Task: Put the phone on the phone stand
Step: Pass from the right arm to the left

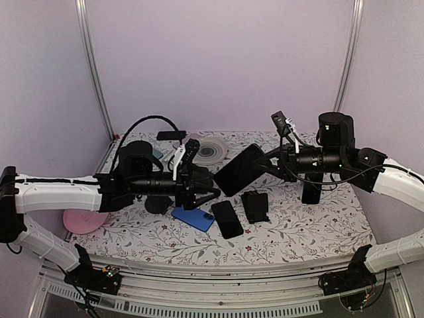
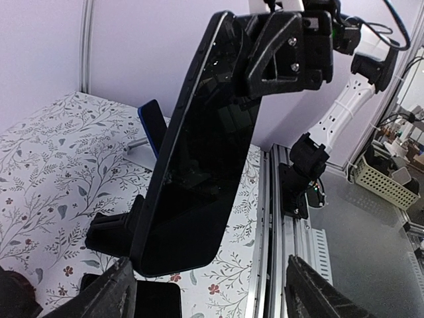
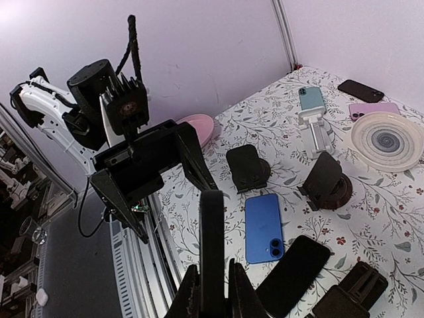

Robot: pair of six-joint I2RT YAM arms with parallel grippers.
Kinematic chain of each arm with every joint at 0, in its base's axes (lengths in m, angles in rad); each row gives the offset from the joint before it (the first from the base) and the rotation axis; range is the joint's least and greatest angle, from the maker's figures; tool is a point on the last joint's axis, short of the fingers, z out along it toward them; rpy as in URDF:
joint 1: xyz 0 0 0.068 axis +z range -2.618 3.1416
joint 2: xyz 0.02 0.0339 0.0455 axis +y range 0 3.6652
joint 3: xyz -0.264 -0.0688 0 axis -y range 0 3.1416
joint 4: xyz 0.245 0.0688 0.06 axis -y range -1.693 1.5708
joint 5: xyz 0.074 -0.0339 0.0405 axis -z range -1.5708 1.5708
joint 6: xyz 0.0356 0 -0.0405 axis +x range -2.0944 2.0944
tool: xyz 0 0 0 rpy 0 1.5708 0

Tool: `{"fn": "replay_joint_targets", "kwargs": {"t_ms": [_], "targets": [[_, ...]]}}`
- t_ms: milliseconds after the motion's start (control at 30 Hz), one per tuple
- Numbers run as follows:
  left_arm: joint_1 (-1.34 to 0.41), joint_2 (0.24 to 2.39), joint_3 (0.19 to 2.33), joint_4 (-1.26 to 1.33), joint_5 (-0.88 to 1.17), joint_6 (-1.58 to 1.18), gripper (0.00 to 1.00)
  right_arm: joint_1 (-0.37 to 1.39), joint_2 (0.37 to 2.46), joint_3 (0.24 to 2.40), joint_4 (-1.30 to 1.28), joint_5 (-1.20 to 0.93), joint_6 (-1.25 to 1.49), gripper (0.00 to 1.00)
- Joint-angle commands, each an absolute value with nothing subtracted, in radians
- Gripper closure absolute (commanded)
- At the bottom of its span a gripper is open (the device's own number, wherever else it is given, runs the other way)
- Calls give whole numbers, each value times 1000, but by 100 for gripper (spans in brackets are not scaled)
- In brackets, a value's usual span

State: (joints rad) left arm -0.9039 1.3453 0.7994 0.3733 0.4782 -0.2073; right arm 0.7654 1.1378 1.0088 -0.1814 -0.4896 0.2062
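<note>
The black phone (image 1: 240, 169) is held up over the middle of the bench (image 1: 298, 232), tilted. It is clamped at its upper end by the right gripper (image 1: 269, 163), whose jaws are closed on it. The left gripper (image 1: 211, 187) is set at the phone's lower end with its jaws spread wide, one finger (image 2: 112, 295) to either side. Whether the phone is touched by them cannot be told.

Seven phones are counted:
- One is in the air.
- Two lie flat towards the near edge, just beside each other: a blue phone (image 1: 193, 217) and a flat black phone (image 1: 226, 218).
- Three are gathered by the far-left corner. A teal phone (image 3: 311, 98) is propped on a silver stand (image 3: 318, 136). A dark phone (image 3: 358, 89) lies flat, and a lilac phone (image 3: 373, 108) lies against the ringed plate (image 3: 387, 139).
- An upright phone (image 2: 154, 126) is seen on a pale stand (image 2: 139, 151) towards the right edge.

Three black stands are counted, none carrying a phone. The first black stand (image 3: 246, 169) and the second black stand (image 3: 328, 182) are found beyond the blue phone. The third black stand (image 3: 354, 288) sits just beside the flat black phone.

One pink dish (image 1: 85, 220) is seen at the left edge.
</note>
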Motion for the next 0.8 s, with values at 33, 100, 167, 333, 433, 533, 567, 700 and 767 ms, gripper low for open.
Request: {"fn": "replay_joint_targets", "kwargs": {"t_ms": [33, 100, 167, 333, 433, 533, 567, 700, 767], "targets": [[-895, 1368, 804, 368, 606, -198, 28, 769, 1131, 1022, -147, -568, 164, 98], [-896, 1377, 806, 358, 628, -199, 31, 774, 1138, 1027, -148, -580, 155, 98], [-899, 1386, 809, 347, 645, -197, 34, 784, 1147, 1035, -155, -591, 144, 98], [-908, 1402, 818, 329, 676, -190, 37, 809, 1171, 1052, -171, -599, 112, 98], [-915, 1408, 825, 321, 681, -181, 40, 813, 1181, 1052, -178, -608, 104, 98], [-920, 1414, 836, 310, 705, -170, 42, 818, 1184, 1049, -181, -631, 95, 98], [-922, 1416, 841, 300, 712, -164, 43, 818, 1183, 1047, -182, -646, 87, 98], [-928, 1419, 852, 286, 787, -148, 47, 821, 1165, 1031, -177, -710, 68, 98], [-937, 1419, 857, 278, 805, -143, 50, 823, 1149, 1020, -171, -741, 58, 98]]}}
